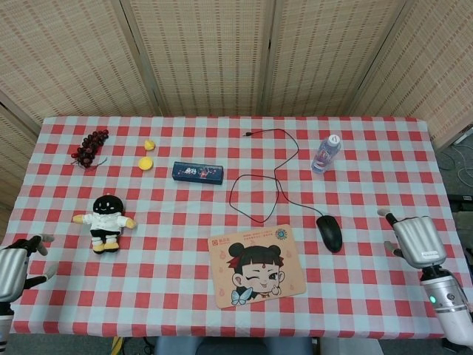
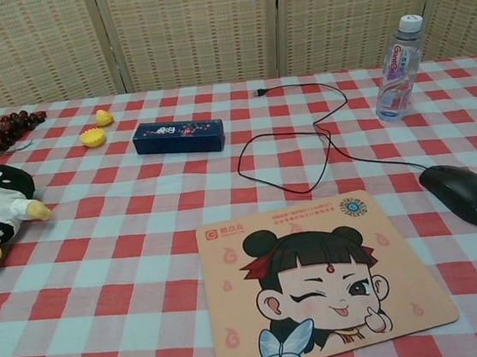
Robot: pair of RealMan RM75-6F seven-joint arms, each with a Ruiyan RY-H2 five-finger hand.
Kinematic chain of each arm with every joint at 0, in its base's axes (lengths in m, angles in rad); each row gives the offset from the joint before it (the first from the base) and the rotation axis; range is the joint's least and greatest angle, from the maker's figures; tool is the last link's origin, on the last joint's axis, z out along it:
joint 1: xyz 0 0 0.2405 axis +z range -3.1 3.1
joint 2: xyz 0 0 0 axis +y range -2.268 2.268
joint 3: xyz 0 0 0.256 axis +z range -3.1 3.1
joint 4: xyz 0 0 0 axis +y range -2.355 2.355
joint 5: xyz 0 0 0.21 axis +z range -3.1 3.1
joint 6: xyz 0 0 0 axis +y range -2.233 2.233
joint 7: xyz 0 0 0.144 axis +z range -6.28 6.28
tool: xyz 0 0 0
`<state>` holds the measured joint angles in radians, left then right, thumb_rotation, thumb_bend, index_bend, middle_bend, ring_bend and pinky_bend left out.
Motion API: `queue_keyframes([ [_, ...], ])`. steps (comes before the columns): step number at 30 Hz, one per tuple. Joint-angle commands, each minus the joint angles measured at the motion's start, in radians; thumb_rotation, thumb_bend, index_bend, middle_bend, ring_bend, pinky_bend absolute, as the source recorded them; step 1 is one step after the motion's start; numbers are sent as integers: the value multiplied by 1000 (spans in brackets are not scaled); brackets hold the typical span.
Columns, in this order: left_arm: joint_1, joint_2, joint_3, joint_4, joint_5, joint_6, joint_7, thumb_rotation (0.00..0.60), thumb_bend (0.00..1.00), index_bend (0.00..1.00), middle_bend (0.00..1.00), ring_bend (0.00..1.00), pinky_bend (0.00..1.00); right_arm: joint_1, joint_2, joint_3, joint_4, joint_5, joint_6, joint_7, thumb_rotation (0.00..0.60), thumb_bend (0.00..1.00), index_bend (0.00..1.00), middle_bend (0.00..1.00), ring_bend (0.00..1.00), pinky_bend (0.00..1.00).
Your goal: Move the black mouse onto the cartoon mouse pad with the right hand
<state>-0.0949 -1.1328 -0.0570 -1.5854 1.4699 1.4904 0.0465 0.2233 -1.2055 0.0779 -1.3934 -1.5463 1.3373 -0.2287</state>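
Table (image 1: 222, 303), covered in a red-and-white checked cloth, fills the middle and lower frame of the head view; woven screen panels (image 1: 222, 52) stand behind it across the top.

Mouse pad (image 1: 256, 265), peach-coloured with a winking cartoon girl, lies flat at lower centre, slightly rotated, its bottom edge near the table's front edge.

Right hand (image 1: 414, 238), at the lower right of the head view, hovers over the table's right edge, back of the hand toward the camera; it holds nothing, and how far its fingers are spread cannot be told. It is well apart from the mouse.

Left hand (image 1: 16, 259), at the lower left corner, partly cut by the frame, holds nothing, its fingers apart.

Plush doll (image 1: 105, 213), black head and white shirt, lies at left of centre.

Blue box (image 1: 197, 172), long and flat, lies above centre, left of the cable loop.

Water bottle (image 1: 326, 153), clear with a white cap, stands at upper right.

Black mouse (image 1: 329, 232) rests on the cloth just right of the mouse pad's upper right corner, not touching it. Its cable (image 1: 255, 185) loops up toward the table's far side.

Dark grapes (image 1: 89, 146), at upper left.

Two small yellow objects (image 1: 145, 163), between grapes and box.
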Motion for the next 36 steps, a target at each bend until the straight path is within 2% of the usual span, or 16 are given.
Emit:
queue_keyframes([
  [1, 1, 2, 0, -1, -1, 0, -3, 600, 215, 456, 540, 467, 614, 20, -47, -1, 63, -4, -16, 6, 600, 0, 452, 959, 875, 975],
  [3, 1, 3, -1, -2, -1, 0, -5, 600, 215, 456, 540, 468, 614, 27, -67, -4, 92, -3, -25, 12, 600, 0, 485, 982, 898, 985],
  [14, -1, 6, 0, -2, -4, -9, -10, 600, 215, 456, 540, 467, 615, 64, -192, -21, 275, -12, -55, 19, 600, 0, 532, 999, 926, 999],
  [16, -1, 6, 0, -2, -4, -8, -11, 600, 215, 457, 540, 468, 614, 68, -222, -20, 319, -17, -42, 17, 600, 0, 569, 1000, 954, 1000],
  [18, -1, 6, 0, -2, -4, -9, -12, 600, 215, 456, 540, 467, 614, 71, -256, -17, 370, -24, -20, 20, 600, 0, 651, 1000, 994, 1000],
  [23, -1, 5, 1, -2, -5, -13, -11, 600, 215, 457, 540, 467, 614, 79, -327, -17, 478, -40, 19, 53, 600, 0, 845, 1000, 1000, 1000],
  [25, -2, 5, 1, -2, -5, -14, -10, 600, 215, 457, 540, 467, 614, 83, -348, -19, 510, -39, 15, 61, 600, 0, 885, 1000, 1000, 1000],
  [36, 0, 9, 0, -5, -8, -11, -15, 600, 215, 460, 540, 467, 614, 107, -454, -30, 659, -55, 35, 143, 600, 0, 912, 1000, 1000, 1000],
])
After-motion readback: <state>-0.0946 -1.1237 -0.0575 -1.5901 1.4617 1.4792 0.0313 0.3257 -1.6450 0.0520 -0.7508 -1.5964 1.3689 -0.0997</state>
